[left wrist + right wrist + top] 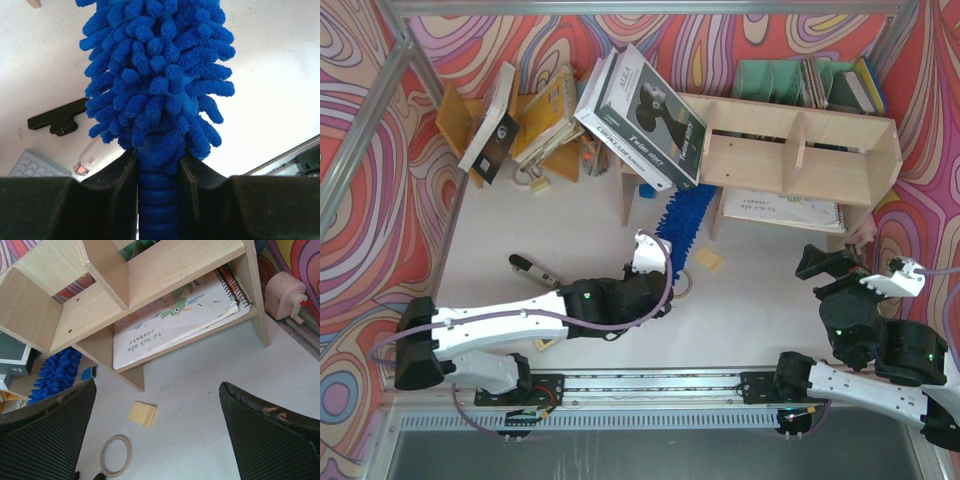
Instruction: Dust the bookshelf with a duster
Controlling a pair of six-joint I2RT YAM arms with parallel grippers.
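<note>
A large black-and-white box (640, 110) is seen leaning against the left end of the bookshelf (800, 150), covering its upper left corner, and loose books (520, 115) are propped against the patterned back wall further left. Green folders and more books (800, 82) are stood behind the shelf's top board. A spiral notebook (170, 320) is laid flat in the lower right compartment, and a pink pencil sharpener (285, 295) is placed just beside the shelf's right leg. On the white table (580, 220) in front of the shelf, a small yellow block (142, 413) and a pale ring (116, 456) are found near each other, and a black tool (57, 119) is left well apart to the left. The duster (682, 225) is held by the left gripper (159, 165), whose fingers are clamped on either side of the ribbed blue handle (157, 210) just below the fluffy strands. The head is stretched straight out from that gripper over the table, and its far end is brought up to the shelf's lower left opening, below the leaning box; whether wood is touched cannot be told. From the right wrist the blue head (55, 375) is glimpsed beyond the shelf's middle leg. The right gripper (156, 386) is spread wide with nothing in it, held above the table in front of the lower right compartment, well apart from the duster.
</note>
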